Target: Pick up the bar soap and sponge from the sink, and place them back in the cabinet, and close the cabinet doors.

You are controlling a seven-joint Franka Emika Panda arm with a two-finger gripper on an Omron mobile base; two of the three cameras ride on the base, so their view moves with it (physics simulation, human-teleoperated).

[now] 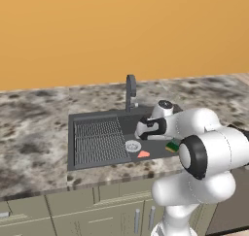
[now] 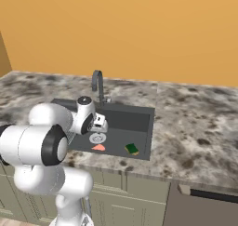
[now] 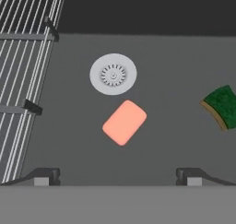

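Tool (image 3: 118,176) tips apart — bar soap (image 3: 124,122) just ahead, centred

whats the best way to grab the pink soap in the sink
Come straight down on the bar soap, which lies flat on the sink floor beside the drain. Probably best to close the gripper across its two long sides, the narrower span. It lies diagonal in the hand view, so rotate the wrist first.
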